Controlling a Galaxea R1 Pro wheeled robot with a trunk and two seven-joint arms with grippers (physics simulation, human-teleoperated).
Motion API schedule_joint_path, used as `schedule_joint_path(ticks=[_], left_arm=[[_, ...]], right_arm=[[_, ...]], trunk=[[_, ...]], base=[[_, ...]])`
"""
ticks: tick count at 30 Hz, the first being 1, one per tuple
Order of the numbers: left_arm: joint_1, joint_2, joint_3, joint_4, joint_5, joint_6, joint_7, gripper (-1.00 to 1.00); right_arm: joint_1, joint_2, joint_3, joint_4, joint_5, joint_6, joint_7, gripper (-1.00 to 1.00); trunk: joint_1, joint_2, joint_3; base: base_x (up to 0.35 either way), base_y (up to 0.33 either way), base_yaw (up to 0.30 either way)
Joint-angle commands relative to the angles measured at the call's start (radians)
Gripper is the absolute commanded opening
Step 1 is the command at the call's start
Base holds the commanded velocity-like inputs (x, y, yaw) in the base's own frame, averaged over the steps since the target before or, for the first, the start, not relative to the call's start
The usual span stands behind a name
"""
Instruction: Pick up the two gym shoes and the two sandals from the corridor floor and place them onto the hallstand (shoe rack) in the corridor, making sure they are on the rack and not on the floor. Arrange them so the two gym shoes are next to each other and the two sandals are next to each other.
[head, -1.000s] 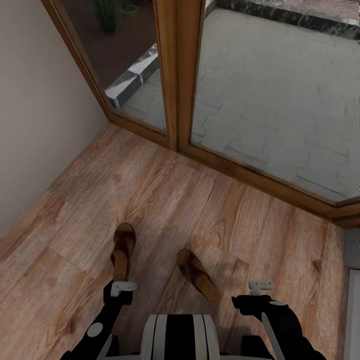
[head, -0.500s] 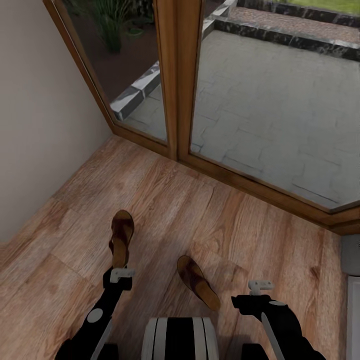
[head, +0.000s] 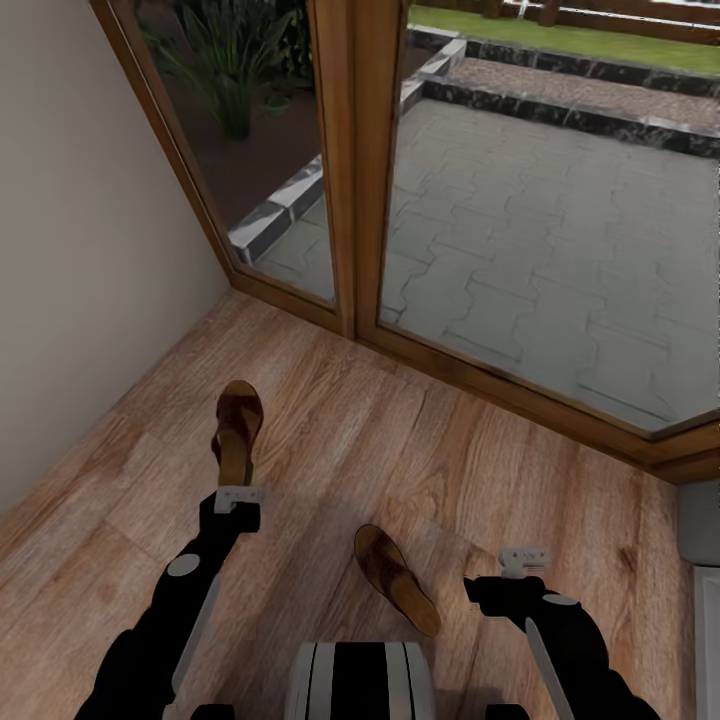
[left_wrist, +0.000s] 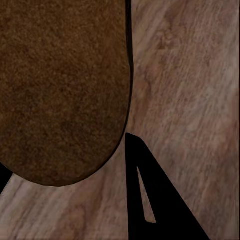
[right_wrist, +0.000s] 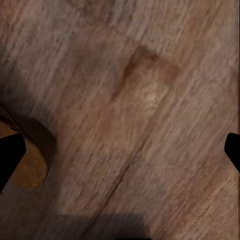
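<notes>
My left arm reaches out far in front of me and points down. My left gripper (head: 238, 497) hangs low with its fingers (left_wrist: 150, 200) spread apart. My right arm is bent and stays close to my body. My right gripper (head: 523, 560) points down too, fingers wide apart.

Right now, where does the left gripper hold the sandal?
Across the heel end of the sandal, straight down from above. It is lifted off the corridor floor, and the left gripper grips that rounded end with fingers either side, the narrow width between them.
</notes>
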Motion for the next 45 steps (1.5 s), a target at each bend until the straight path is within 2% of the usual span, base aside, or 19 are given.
schedule_joint_path(ticks=[1,6,11,18,36,45], left_arm=[[0.000,-0.001,0.000,-0.018,-0.006,0.016,0.001,-1.00],[0.002,-0.015,-0.002,-0.094,-0.006,0.109,0.001,-1.00],[0.002,-0.018,-0.001,-0.108,-0.006,0.135,0.002,-1.00],[0.004,-0.019,-0.002,-0.127,-0.004,0.222,0.000,-1.00],[0.004,-0.017,-0.001,-0.127,-0.003,0.230,0.000,-1.00],[0.004,-0.018,-0.002,-0.127,-0.004,0.230,0.000,-1.00]], right_arm=[[0.000,0.000,0.000,-0.003,0.001,0.005,0.000,1.00],[0.002,0.003,0.002,-0.012,0.001,0.005,-0.001,1.00],[0.004,0.005,0.002,-0.012,0.001,0.005,0.000,1.00],[0.008,0.006,0.002,-0.010,-0.001,0.004,0.001,1.00],[0.009,0.006,0.004,-0.009,0.001,0.004,0.001,1.00],[0.008,0.006,0.004,-0.009,0.001,0.004,0.001,1.00]], trunk=[[0.000,0.000,0.003],[-0.003,0.001,0.023],[-0.005,0.002,0.042],[-0.008,0.004,0.069],[-0.016,0.008,0.141],[-0.016,0.008,0.152]], base=[[0.000,0.000,0.000],[0.000,0.000,0.000],[0.000,0.000,0.000],[0.000,0.000,0.000],[0.000,0.000,0.026],[0.000,0.000,0.153]])
